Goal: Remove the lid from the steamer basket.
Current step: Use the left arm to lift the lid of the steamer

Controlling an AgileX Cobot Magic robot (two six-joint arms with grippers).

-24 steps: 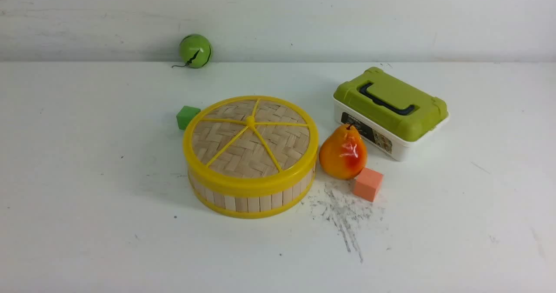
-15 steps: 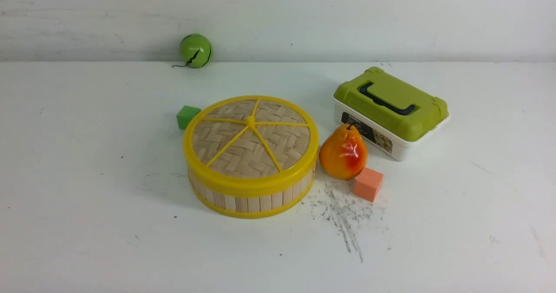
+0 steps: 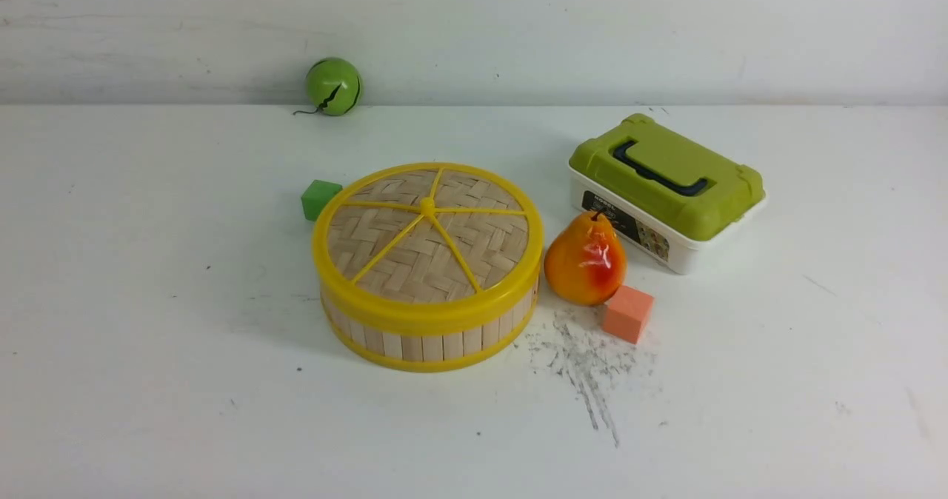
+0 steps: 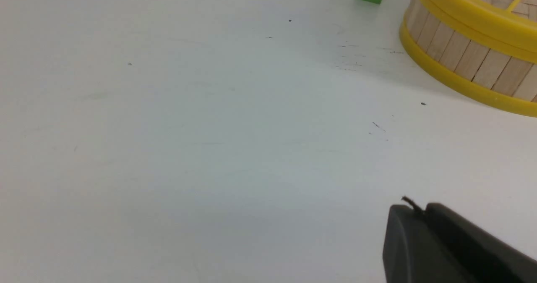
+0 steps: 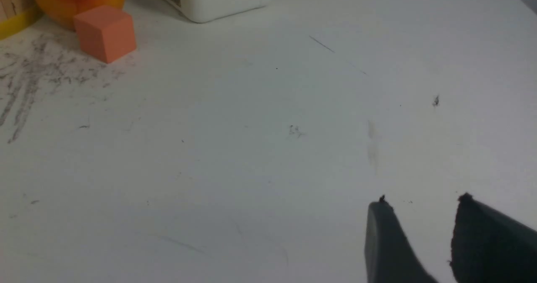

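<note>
Two grippers, neither at lid. Left gripper point(image 4: 413, 207): fingers together, nothing between; right gripper point(image 5: 423, 199): fingers parted, gap bare. Both low over near part of table point(image 3: 474, 440), outside front view. Steamer basket point(image 3: 433, 347) lies ahead of left gripper and to its right, lid point(image 3: 385, 258) on top, round, no long axis; centre knob point(image 3: 427, 206) upright. Basket left of table's middle, well in from near edge; left arm probably nearer.
</note>
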